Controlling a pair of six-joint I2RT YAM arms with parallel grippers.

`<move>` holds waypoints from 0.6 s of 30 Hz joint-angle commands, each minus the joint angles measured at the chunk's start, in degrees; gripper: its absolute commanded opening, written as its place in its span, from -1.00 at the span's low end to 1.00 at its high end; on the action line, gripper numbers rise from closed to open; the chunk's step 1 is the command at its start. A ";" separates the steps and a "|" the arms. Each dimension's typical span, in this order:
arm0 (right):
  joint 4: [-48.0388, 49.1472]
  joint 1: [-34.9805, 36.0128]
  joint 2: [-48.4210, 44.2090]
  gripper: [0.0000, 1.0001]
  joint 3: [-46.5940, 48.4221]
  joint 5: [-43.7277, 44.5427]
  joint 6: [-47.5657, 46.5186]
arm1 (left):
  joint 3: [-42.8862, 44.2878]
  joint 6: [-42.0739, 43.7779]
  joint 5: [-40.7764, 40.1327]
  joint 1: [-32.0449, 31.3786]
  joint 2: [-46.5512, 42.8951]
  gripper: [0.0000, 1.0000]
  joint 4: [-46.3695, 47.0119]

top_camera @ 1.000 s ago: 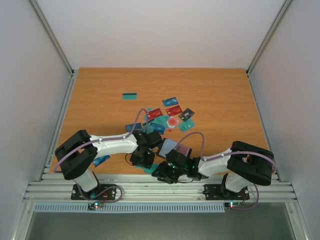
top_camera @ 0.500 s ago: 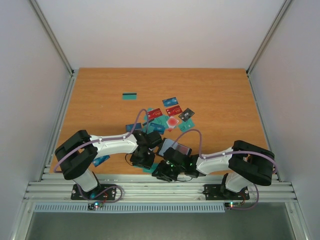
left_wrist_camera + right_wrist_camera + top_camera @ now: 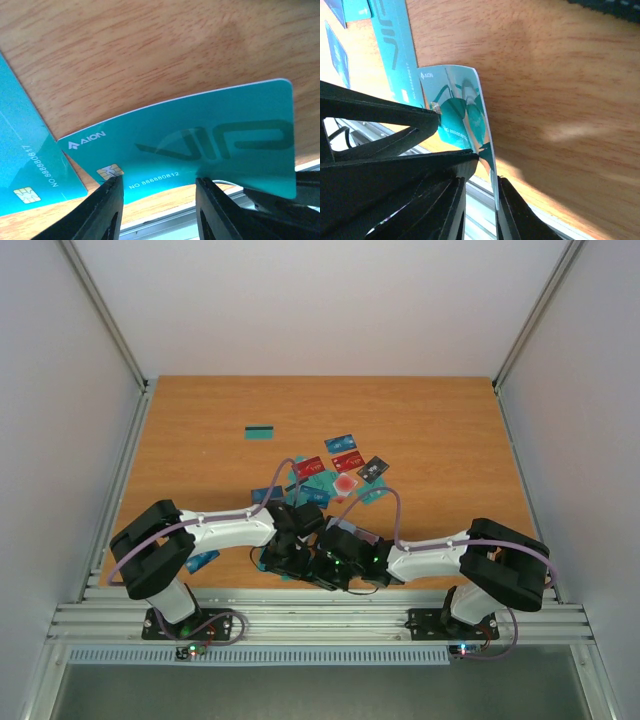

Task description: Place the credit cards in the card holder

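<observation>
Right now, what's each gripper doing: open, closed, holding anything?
Left gripper: open, fingertips resting on a bent teal card.
Right gripper: around that card's edge; whether it grips cannot be told.

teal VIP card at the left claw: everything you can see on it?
The teal VIP card is thin glossy plastic with a white edge, printed AION, a darker VIP, a gold chip and number 888880812. It is bowed, tilted up off the wooden table, its lower edge across both left claw fingertips. One end reaches between the right claw fingers.
</observation>
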 commanded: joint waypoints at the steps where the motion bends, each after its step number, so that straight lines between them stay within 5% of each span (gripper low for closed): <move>1: 3.68 -0.35 -0.04 -0.65 3.12 1.77 -1.96 | 2.13 1.71 1.19 -0.42 -0.27 -0.17 0.40; 18: 2.30 -1.32 1.56 -0.97 5.04 -0.20 -4.51 | 6.68 3.70 -1.66 0.31 -7.50 -0.18 -5.24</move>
